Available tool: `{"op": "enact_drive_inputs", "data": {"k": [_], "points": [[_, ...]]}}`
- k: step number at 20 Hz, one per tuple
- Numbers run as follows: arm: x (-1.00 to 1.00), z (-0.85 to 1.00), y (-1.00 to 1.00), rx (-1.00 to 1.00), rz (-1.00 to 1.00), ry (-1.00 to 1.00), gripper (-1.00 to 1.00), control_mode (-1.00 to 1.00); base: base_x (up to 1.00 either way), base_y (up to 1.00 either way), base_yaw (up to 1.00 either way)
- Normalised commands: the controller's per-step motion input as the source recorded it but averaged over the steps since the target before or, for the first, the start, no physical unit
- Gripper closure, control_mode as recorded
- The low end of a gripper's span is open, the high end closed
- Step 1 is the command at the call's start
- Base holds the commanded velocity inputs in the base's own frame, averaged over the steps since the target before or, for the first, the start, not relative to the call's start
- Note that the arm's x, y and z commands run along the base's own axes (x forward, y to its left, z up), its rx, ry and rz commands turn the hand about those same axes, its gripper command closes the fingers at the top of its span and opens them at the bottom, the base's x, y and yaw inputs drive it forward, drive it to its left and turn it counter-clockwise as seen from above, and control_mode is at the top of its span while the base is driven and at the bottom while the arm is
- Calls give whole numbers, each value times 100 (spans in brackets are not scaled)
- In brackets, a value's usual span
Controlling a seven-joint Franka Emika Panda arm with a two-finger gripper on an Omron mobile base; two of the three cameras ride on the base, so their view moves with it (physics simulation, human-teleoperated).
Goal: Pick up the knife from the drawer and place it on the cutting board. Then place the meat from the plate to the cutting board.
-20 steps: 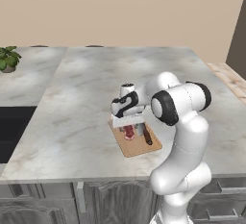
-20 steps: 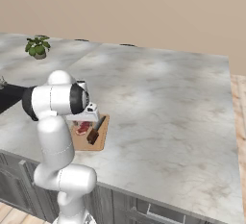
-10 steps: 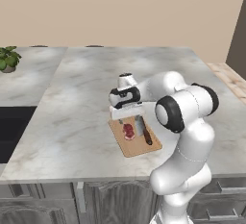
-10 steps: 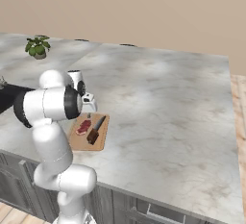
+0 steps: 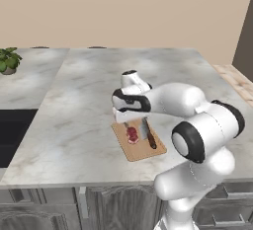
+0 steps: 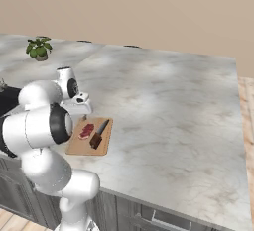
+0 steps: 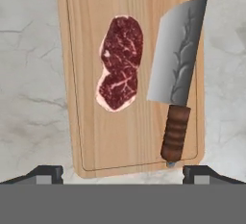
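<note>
hand view: knife point(image 7: 177, 81) lengthwise on cutting board point(image 7: 86, 136) beside meat point(image 7: 120, 63), handle nearest; hand point(image 7: 123, 174) spread apart.

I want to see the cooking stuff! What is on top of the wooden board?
On the cutting board lie the meat and the knife, side by side and not touching. The wood under them is only partly covered, so it can be seen.
</note>
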Motion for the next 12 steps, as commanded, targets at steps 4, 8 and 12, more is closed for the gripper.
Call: {"op": "enact_drive_inputs", "data": {"k": [4, 8, 12], "points": [[-90, 48, -11, 2, 0, -6, -100, -100, 0, 0, 0], [-80, 69, -20, 3, 0, -13, -100, -100, 0, 0, 0], [-58, 88, -24, 0, 0, -24, -100, -100, 0, 0, 0]]}}
